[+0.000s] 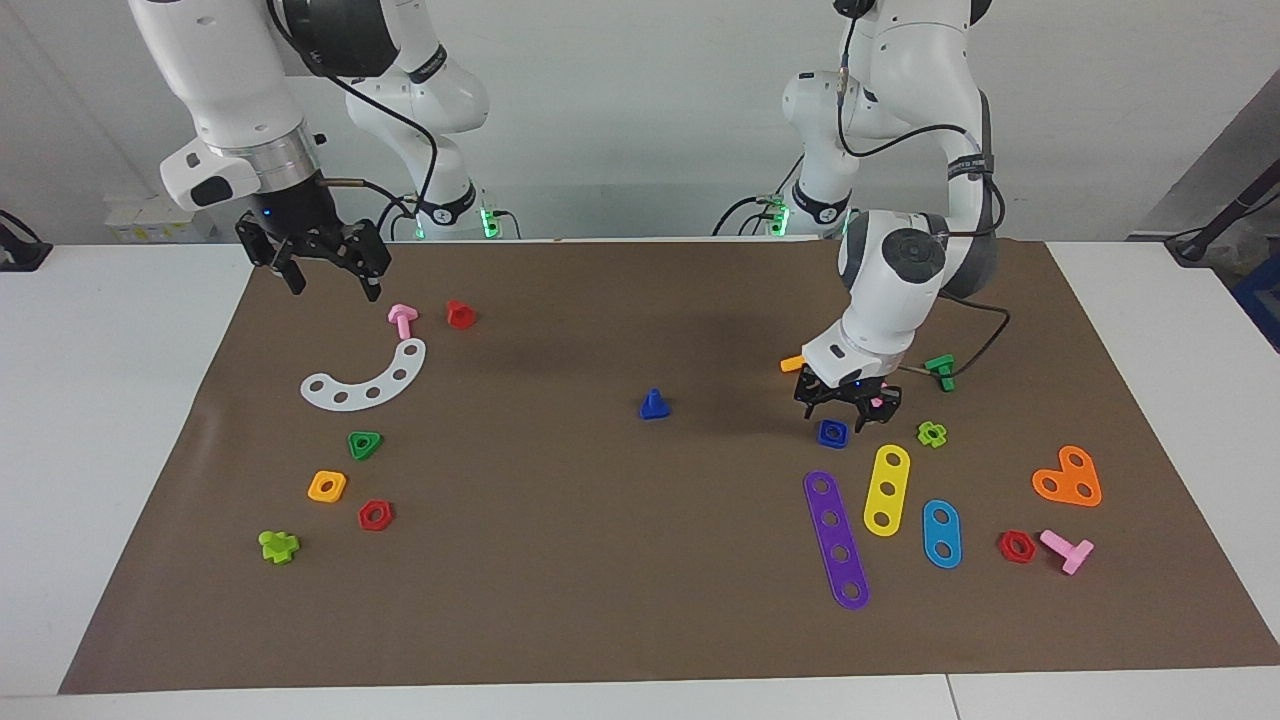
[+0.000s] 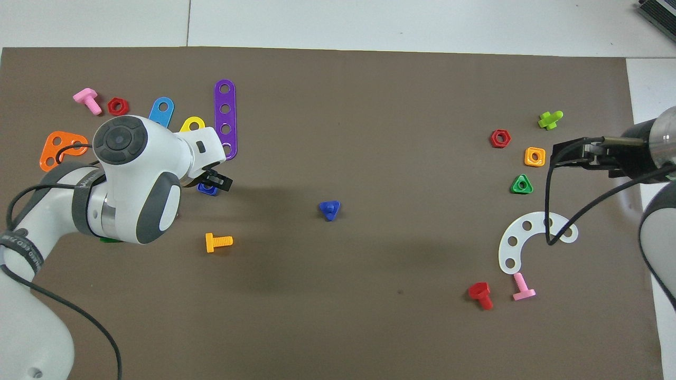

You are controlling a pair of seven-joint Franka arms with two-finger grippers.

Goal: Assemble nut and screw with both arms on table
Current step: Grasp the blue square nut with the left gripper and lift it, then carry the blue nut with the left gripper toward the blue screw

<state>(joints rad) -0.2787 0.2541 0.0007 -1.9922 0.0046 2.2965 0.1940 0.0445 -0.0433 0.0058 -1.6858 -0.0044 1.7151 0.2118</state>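
Here, at right of centre in the facing view, the left gripper [image 1: 846, 410] is lowered, fingers spread wide, just above the blue nut [image 1: 832, 433]; a descent and squeeze are judged next. One blue screw [image 1: 653, 405] is seen mid-mat, head down. At upper left, the right gripper [image 1: 325, 268] waits raised, fingers apart. Two grippers, several nuts, several screws are counted.

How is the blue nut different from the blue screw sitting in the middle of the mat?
The nut is a rounded square with a centre hole; the screw has a triangular head with its stubby shaft pointing up. The nut lies flat toward the left arm's end of the table, with the left claw low over it; the screw stands alone mid-mat, no claw near. Both are blue, small and resting on the mat.
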